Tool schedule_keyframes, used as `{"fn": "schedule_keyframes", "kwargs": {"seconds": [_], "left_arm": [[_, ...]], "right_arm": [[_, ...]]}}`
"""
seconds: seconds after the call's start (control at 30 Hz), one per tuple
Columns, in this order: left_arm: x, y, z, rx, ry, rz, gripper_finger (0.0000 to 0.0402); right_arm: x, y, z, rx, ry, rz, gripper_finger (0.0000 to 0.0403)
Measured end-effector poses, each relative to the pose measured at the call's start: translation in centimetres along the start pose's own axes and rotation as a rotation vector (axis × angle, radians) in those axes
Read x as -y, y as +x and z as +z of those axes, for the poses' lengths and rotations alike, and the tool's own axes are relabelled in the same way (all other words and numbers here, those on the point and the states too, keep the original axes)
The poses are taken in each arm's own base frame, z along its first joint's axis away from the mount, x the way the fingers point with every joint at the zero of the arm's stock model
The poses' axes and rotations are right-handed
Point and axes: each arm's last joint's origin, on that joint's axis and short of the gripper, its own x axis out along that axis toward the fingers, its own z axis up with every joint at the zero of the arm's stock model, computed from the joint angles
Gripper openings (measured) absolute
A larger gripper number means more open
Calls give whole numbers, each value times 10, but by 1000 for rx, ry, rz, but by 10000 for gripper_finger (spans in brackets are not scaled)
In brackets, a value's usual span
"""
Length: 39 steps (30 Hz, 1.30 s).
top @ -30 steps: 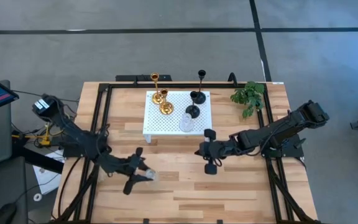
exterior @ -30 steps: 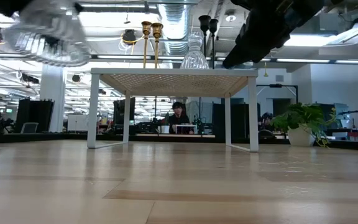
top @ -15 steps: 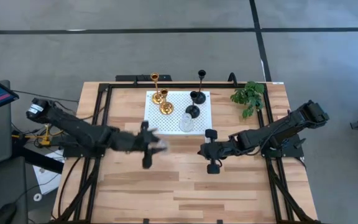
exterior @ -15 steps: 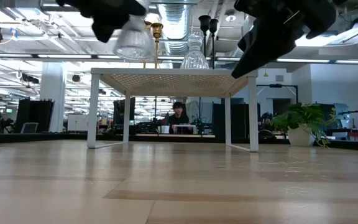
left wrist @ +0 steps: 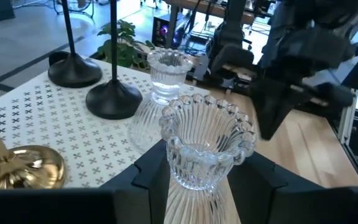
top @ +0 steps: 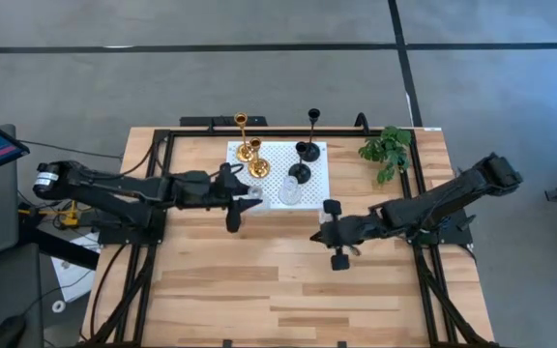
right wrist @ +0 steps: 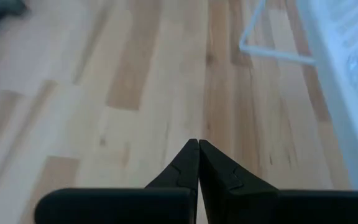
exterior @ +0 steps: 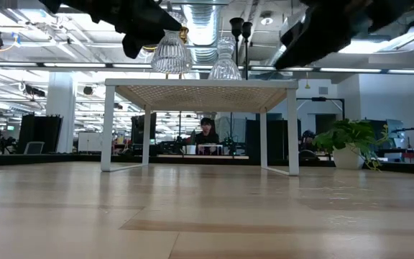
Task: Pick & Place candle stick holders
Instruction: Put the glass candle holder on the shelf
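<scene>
I am holding a clear glass candle stick holder [left wrist: 207, 146] in my left gripper [top: 234, 198], the fingers [left wrist: 160, 171] clamped on its ribbed body just under the scalloped cup. It is standing close to upright, long axis vertical and cup facing up, hanging just above the front-left edge of the white perforated platform [top: 245, 201], which is sitting at the back middle of the worktop [top: 288, 290].

On the platform, the second clear glass holder [top: 289, 193] is standing upright near the front edge, just beside the one I am carrying and apart from it. Behind it 2 black holders [top: 303, 159] are standing upright toward the platform's back-right corner, their thin stems vertical. 2 gold holders [top: 251, 155] are standing at the back-left, close together; the base [left wrist: 18, 167] of 1 is near my gripper. A green plant sprig [top: 387, 150] is sitting at the worktop's back-right corner.

My right gripper [top: 333, 235] is hovering over bare wood off the platform's front-right corner, fingers pressed fully together and holding nothing.
</scene>
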Motion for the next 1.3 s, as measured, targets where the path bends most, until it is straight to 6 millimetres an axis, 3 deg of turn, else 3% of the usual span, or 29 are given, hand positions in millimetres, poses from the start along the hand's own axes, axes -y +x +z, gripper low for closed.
{"fn": "schedule_keyframes", "kwargs": {"seconds": [0.3,0.6,0.9,1.3], "left_arm": [[-13,4,3,20,-4,60,132],[-25,18,1,31,-16,77,132],[-33,33,-7,12,-18,106,132],[-33,34,-7,15,-23,95,135]], "right_arm": [[15,-50,-27,309,55,43,0],[25,-84,-55,445,90,45,0],[30,-99,-76,526,112,46,0],[31,-102,-80,543,118,47,0]]}}
